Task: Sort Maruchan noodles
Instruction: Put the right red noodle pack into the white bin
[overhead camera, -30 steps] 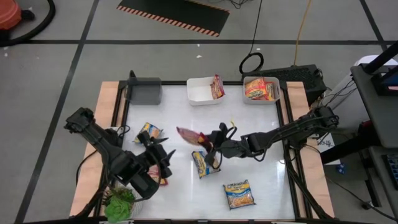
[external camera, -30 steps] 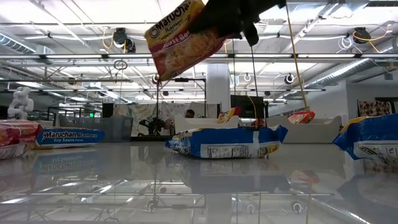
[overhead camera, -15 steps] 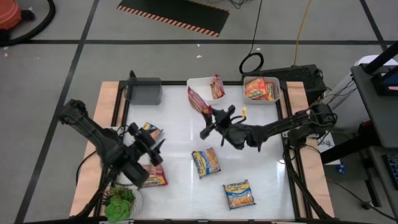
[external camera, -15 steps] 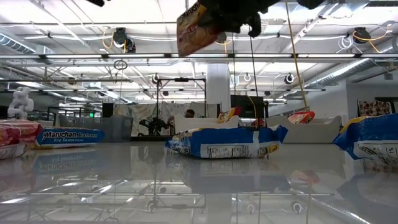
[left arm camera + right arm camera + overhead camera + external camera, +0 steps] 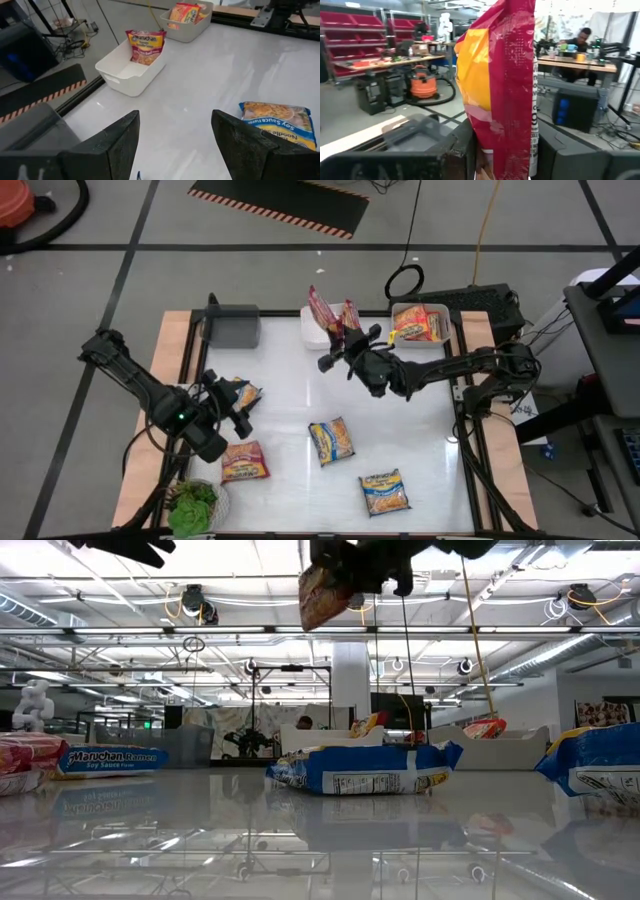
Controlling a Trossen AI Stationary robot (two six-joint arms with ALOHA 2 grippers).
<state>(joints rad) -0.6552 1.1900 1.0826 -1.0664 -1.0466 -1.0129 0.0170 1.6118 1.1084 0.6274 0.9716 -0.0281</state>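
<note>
My right gripper [image 5: 333,346] was up in the air over the far middle of the counter [image 5: 420,430], its fingers clamped on a red packet [image 5: 321,311] that stood on edge above the white bin [image 5: 316,335]. In my right wrist view that red packet [image 5: 502,85] filled the middle of the frame, pinched between my two dark fingers. From the low view it hung high above the counter, well clear of the surface.

A second red packet [image 5: 349,319] leaned upright inside the white bin, against its right wall. The next bin to the right [image 5: 443,330] held orange-yellow packets [image 5: 417,324].

My left gripper [image 5: 231,402] hovered high over the left side of the counter with its fingers [image 5: 117,145] spread apart and nothing between them. Just beside it, toward the far side, lay a blue-and-yellow packet [image 5: 243,393]. A red packet [image 5: 243,462] lay flat near the front left, close to the green plant [image 5: 193,505] at the corner.

Another blue-and-yellow packet [image 5: 331,440] lay flat near the middle of the counter, and a third [image 5: 385,492] lay nearer the front, right of centre, well apart from the bins. A grey bin [image 5: 233,326] sat at the far left.
</note>
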